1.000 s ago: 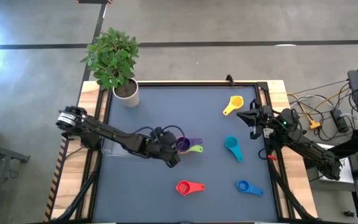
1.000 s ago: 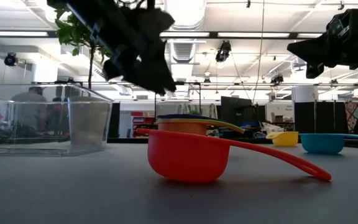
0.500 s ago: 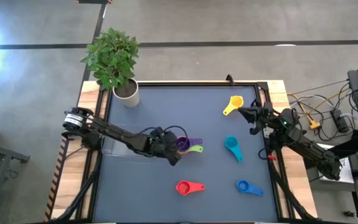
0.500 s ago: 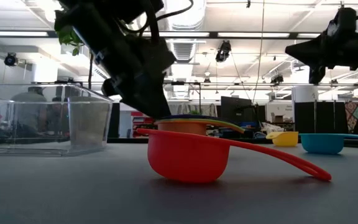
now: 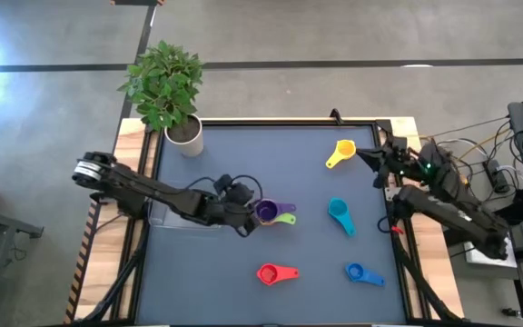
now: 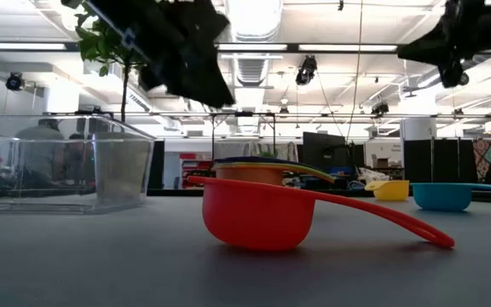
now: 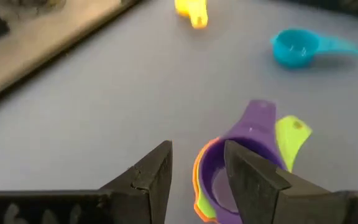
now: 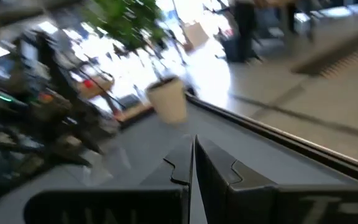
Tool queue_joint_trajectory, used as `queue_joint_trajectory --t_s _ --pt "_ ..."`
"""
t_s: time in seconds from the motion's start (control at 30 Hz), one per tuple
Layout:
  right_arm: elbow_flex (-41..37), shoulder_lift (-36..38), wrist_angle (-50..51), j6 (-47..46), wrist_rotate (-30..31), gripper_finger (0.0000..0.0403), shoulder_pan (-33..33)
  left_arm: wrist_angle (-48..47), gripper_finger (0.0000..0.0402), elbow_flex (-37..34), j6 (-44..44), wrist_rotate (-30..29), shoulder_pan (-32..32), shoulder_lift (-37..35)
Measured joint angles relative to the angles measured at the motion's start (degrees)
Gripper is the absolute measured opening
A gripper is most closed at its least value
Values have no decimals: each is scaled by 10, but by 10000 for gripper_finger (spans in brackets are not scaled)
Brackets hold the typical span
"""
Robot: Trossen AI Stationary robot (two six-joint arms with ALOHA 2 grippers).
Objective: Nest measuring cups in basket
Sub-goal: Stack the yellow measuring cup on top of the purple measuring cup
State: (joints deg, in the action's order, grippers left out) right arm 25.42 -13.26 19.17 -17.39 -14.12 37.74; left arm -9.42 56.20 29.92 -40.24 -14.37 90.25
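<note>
The left gripper (image 7: 197, 171) has lifted off the nested purple stack (image 5: 269, 213) at mid-table, jaws partly spread and empty, the right gripper (image 5: 368, 158) pressed shut, so the stack is not yet in the basket (image 6: 58, 166) at left.

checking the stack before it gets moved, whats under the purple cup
Under the purple cup sit an orange cup, showing only as a rim, and a green cup, mostly its handle. Their bowls are covered. The left gripper hovers over the stack, fingers apart.
</note>
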Motion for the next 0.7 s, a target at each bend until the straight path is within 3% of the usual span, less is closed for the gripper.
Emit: queue_joint_trajectory --t_s 0.2,0.37,0.53,0.7 --pt "124 -146 169 111 36 12 0 219 129 -94 -76 7 -16 -41" --pt "180 -258 240 162 32 45 0 389 129 -165 -107 9 -18 -44" --pt "193 -348 270 201 41 110 0 434 129 -185 -122 22 -18 -41" --pt "193 -438 275 228 98 176 0 434 129 -183 -149 24 -19 -41"
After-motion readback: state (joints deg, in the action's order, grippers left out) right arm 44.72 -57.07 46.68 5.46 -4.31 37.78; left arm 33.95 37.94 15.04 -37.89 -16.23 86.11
